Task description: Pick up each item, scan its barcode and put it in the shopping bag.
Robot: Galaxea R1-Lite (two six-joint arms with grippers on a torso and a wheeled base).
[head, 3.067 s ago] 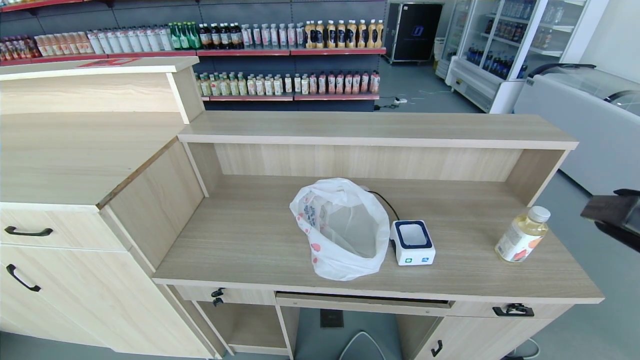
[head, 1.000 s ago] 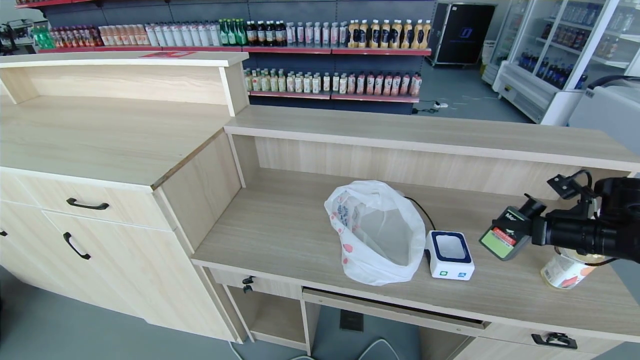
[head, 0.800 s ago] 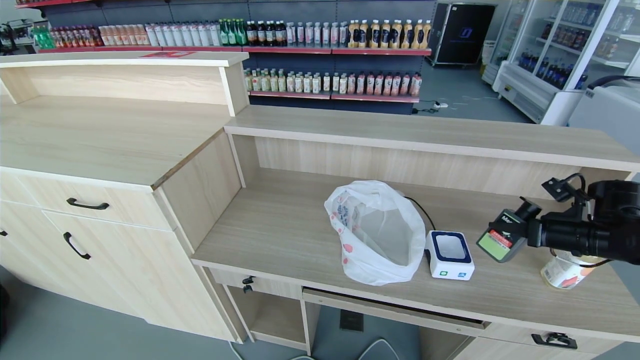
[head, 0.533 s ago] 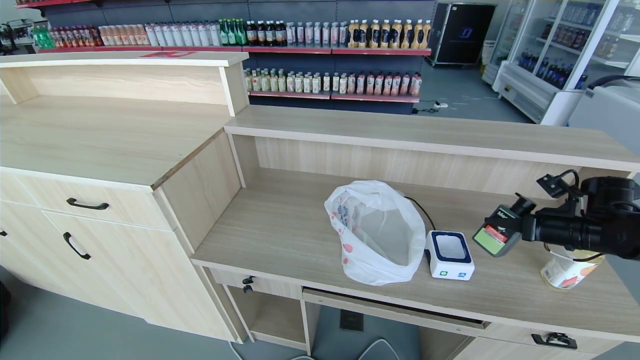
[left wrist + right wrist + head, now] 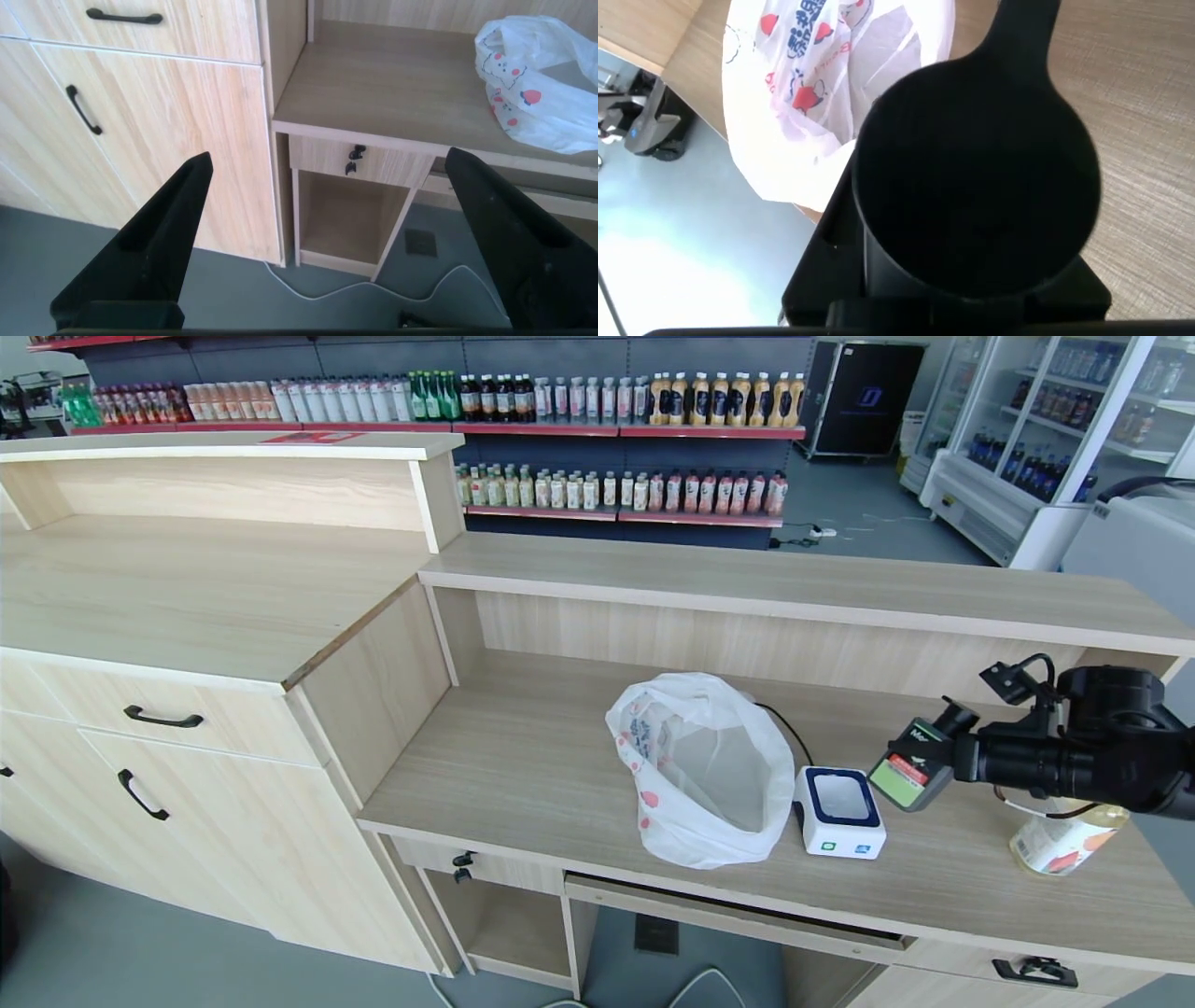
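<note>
One dark item [image 5: 898, 782] with a green label sat clamped in your right gripper [image 5: 936, 753], in the air just right of the scanner [image 5: 840, 810] beside the open shopping bag [image 5: 653, 747] on the counter [image 5: 523, 756]. Your left gripper [image 5: 329, 159] gaped wide, low before the counter.

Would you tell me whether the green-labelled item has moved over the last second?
Yes: the green-labelled item, held by the right gripper, has shifted left, closer to the scanner.
</note>
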